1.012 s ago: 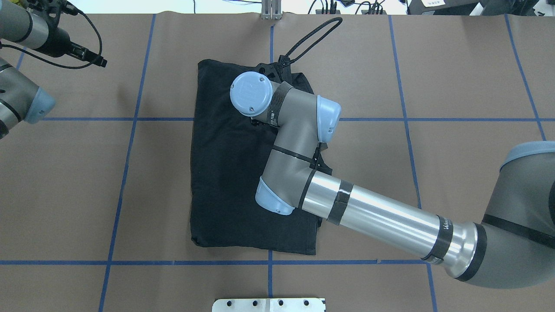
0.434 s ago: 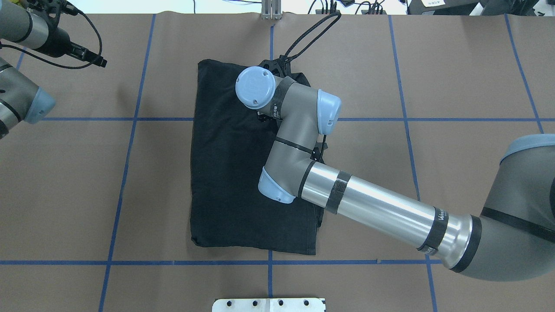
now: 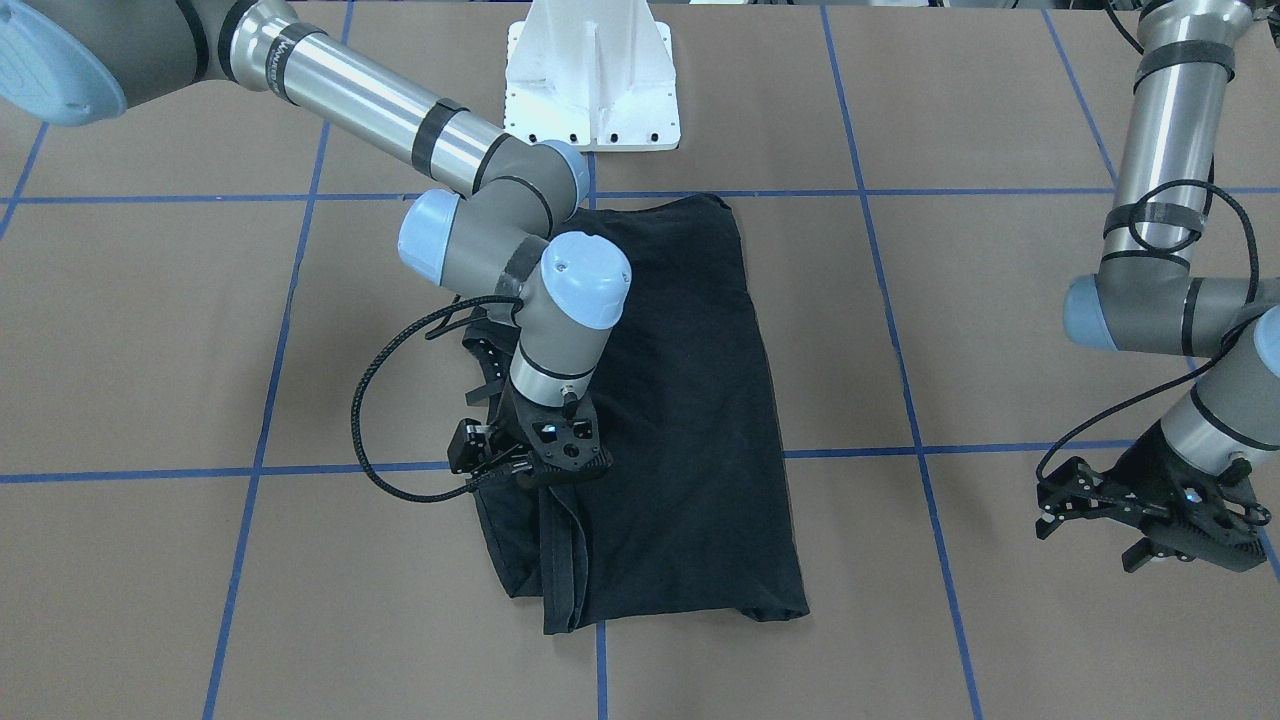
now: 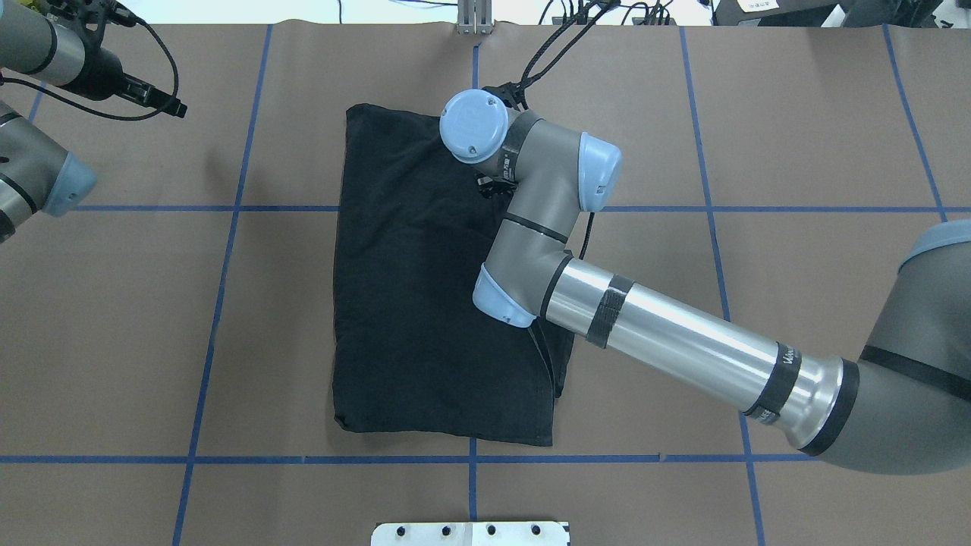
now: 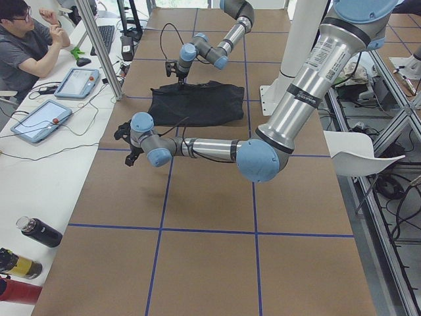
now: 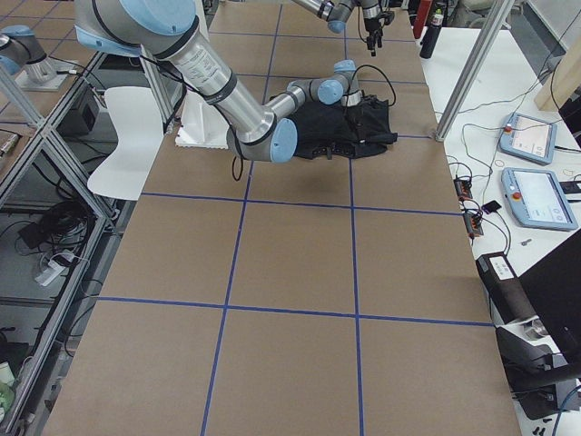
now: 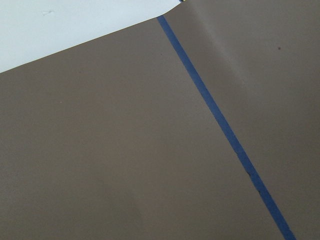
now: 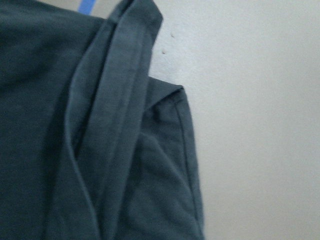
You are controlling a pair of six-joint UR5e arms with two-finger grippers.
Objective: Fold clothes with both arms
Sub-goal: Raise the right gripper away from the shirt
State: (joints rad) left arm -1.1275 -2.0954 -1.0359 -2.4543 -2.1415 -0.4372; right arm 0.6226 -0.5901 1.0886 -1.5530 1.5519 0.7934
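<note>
Shirt (image 4: pixel 425 303) lies folded lengthwise mid-worktop (image 4: pixel 796 152). Right pincer (image 3: pixel 545 468) hangs at its loose doubled right edge, probably to tidy that fold; wide open. Left pincer (image 3: pixel 1080 515) hangs empty far left, wide open.

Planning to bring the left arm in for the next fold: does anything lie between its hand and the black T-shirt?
Nothing visible does. Between the left hand and the T-shirt there is only bare brown table with blue tape lines. The right hand is at the shirt's opposite edge, out of that path.
</note>
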